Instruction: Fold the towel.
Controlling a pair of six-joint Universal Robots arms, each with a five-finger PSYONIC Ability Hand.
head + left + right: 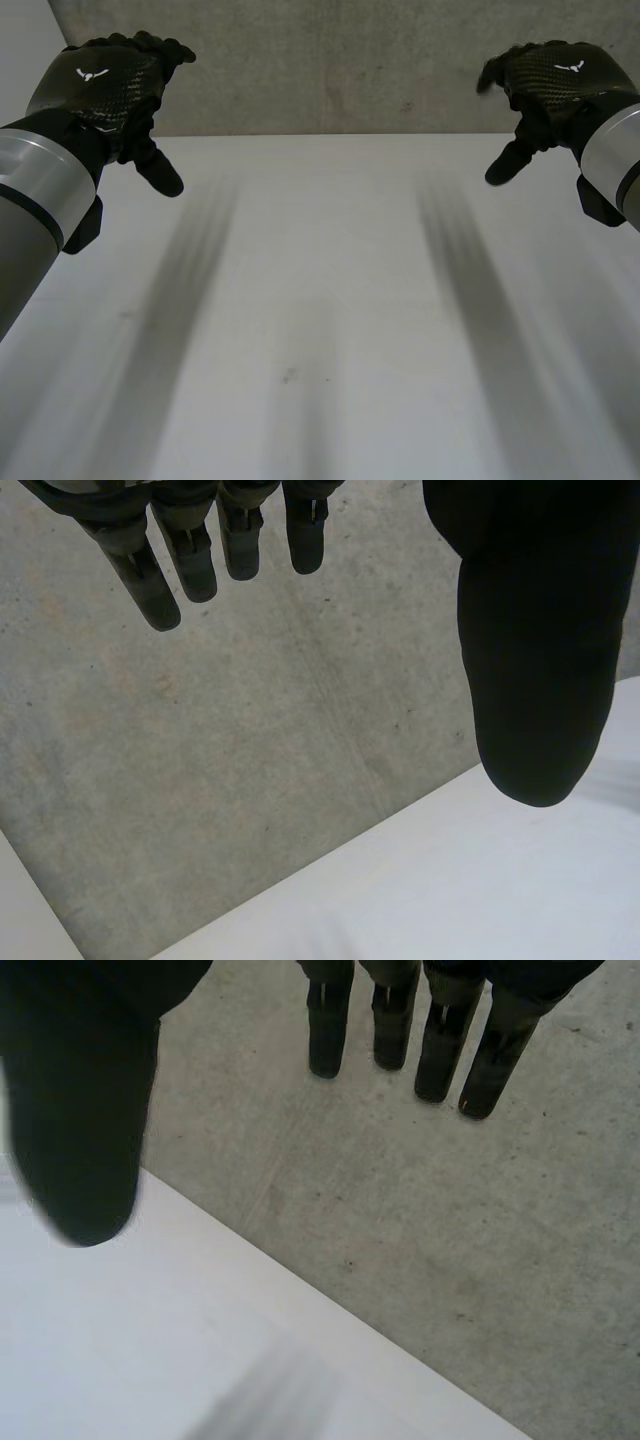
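Observation:
My left hand (105, 90) hangs above the far left part of the white table (320, 320), fingers relaxed and thumb pointing down, holding nothing. My right hand (545, 85) hangs above the far right part in the same pose, also with nothing in it. In the left wrist view its fingers (190, 555) are straight and apart from the thumb (535, 660), over the table's far edge (420, 880). In the right wrist view the fingers (440, 1040) and the thumb (85, 1110) stand straight above that same edge (150, 1300). I see no towel on the table.
A grey concrete wall stands beyond the table's far edge, seen past both hands' fingertips (250, 760) (430, 1240). The bare white tabletop stretches from the hands to the near side.

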